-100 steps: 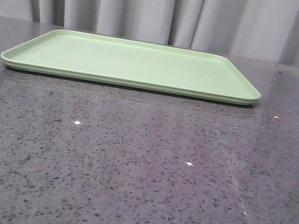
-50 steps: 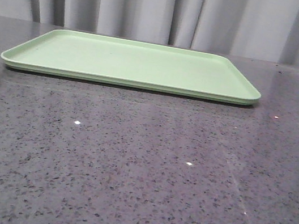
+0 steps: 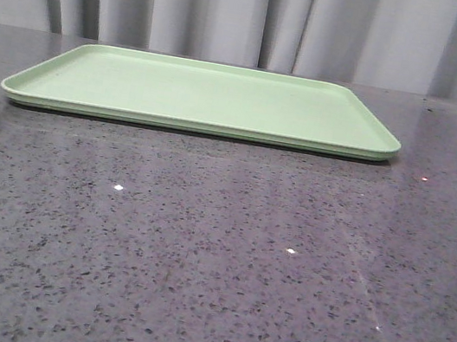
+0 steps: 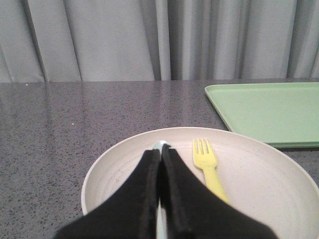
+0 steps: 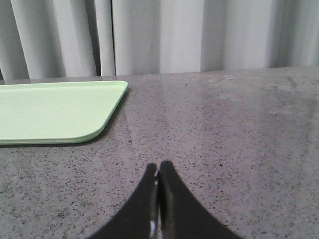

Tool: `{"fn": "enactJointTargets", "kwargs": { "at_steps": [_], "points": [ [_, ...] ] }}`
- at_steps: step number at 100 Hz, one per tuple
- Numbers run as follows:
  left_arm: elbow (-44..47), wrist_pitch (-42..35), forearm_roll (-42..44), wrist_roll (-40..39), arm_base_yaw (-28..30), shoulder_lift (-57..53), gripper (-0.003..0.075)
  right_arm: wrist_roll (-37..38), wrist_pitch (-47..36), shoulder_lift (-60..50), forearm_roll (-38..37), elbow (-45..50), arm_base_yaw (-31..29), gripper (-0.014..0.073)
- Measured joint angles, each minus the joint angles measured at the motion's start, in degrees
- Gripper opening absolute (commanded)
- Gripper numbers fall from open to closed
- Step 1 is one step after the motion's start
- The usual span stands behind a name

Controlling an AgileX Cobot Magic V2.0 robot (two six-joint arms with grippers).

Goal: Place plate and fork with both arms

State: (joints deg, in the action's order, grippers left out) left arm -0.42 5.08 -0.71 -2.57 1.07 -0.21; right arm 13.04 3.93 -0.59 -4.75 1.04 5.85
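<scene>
A dark grey counter (image 3: 221,266) of polished, speckled stone fills the lower part of every view, flecked all over with small black and pale grains. Its glossy surface catches a few tiny bright white glints of light and carries soft, blurred reflections of what hangs behind it. Along its far edge a pale grey curtain (image 3: 238,10) hangs in long vertical folds, covering the whole background from side to side, with darker shadowed creases between the lighter pleats. The light is even and diffuse, without hard shadows. No wall, window or floor shows past the curtain.
</scene>
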Motion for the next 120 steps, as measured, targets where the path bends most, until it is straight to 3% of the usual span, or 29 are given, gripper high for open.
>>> {"fn": "enactJointTargets", "kwargs": {
  "at_steps": [26,65,78,88,99,109,120],
  "points": [
    [-10.5,7.1,-1.2,0.0,0.0,4.3,-0.0021,0.0,10.3,6.7,0.0,-12.3,0.0,-0.0057],
    [-32.0,19.5,-1.9,0.0,0.0,26.5,-0.002,0.0,22.7,26.4,0.0,-34.4,0.0,-0.0051],
    [-38.6,23.3,-2.2,0.0,0.0,33.4,-0.0011,0.0,27.3,33.1,0.0,-39.2,0.0,0.0045],
    [-41.8,24.8,-2.4,0.0,0.0,37.4,0.0082,0.0,30.1,37.2,0.0,-41.7,0.0,0.0194],
    [-43.4,25.7,-2.5,0.0,0.0,40.3,0.0279,0.0,31.9,40.0,0.0,-42.9,0.0,0.0347],
    [-43.7,25.9,-2.5,0.0,0.0,41.2,0.0469,0.0,32.7,41.0,0.0,-43.4,0.0,0.0424],
    [-43.7,25.9,-2.7,0.0,0.0,41.2,0.0556,0.0,32.8,41.2,0.0,-43.5,0.0,0.0437]
  ]
}}
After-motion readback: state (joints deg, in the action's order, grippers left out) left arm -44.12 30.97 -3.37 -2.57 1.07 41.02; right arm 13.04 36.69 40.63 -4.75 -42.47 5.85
